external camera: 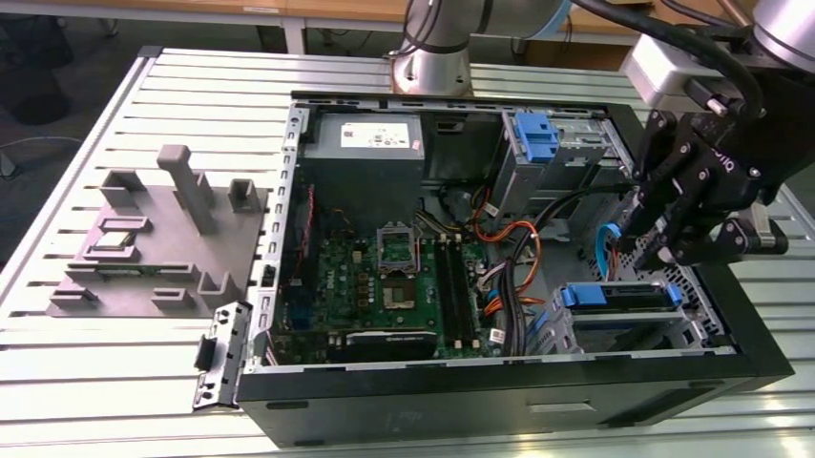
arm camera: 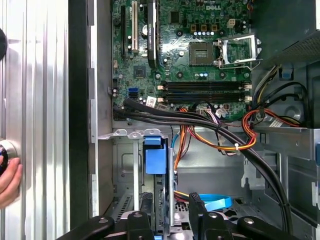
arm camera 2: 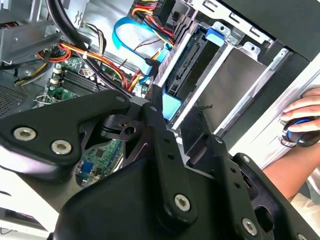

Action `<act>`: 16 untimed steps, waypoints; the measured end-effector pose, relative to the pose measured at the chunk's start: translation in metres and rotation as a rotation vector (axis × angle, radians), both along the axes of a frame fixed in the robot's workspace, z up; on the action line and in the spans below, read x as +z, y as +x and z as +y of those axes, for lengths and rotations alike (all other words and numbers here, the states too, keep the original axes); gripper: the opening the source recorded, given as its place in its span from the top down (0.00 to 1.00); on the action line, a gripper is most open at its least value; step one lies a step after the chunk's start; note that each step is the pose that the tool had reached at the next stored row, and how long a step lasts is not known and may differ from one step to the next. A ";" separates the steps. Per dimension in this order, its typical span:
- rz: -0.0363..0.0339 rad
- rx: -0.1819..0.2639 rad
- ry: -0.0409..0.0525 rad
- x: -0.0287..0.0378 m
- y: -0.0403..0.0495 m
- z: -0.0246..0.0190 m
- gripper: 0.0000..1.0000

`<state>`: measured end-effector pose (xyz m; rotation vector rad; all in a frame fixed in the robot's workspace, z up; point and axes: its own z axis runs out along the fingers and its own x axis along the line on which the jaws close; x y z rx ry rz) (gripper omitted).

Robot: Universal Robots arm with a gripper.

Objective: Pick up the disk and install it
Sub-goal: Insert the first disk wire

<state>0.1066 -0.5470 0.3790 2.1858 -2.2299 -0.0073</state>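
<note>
At the exterior view's right, black angular gripper (external camera: 669, 258) is hovering, jaws parted, empty, over the blue-framed metal disk (arm camera: 155, 159).

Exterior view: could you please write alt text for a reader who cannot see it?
A robot arm's black gripper hangs over the drive cage of an open computer case, where the blue-framed disk sits. The case lies on a slatted metal table, with a grey fixture at the exterior view's left.

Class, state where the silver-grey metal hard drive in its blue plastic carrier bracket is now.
In the exterior view, the hard drive sits in the metal drive cage, to the exterior view's right of the green motherboard, just beneath the black gripper.
</note>
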 end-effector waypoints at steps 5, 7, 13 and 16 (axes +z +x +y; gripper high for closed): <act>0.0000 0.000 -0.0001 -0.0010 0.0011 0.0009 0.58; 0.0000 0.000 0.0000 -0.0018 0.0017 0.0010 0.58; 0.0000 0.000 0.0000 -0.0019 0.0023 0.0010 0.58; 0.0000 0.000 0.0001 -0.0020 0.0024 0.0011 0.58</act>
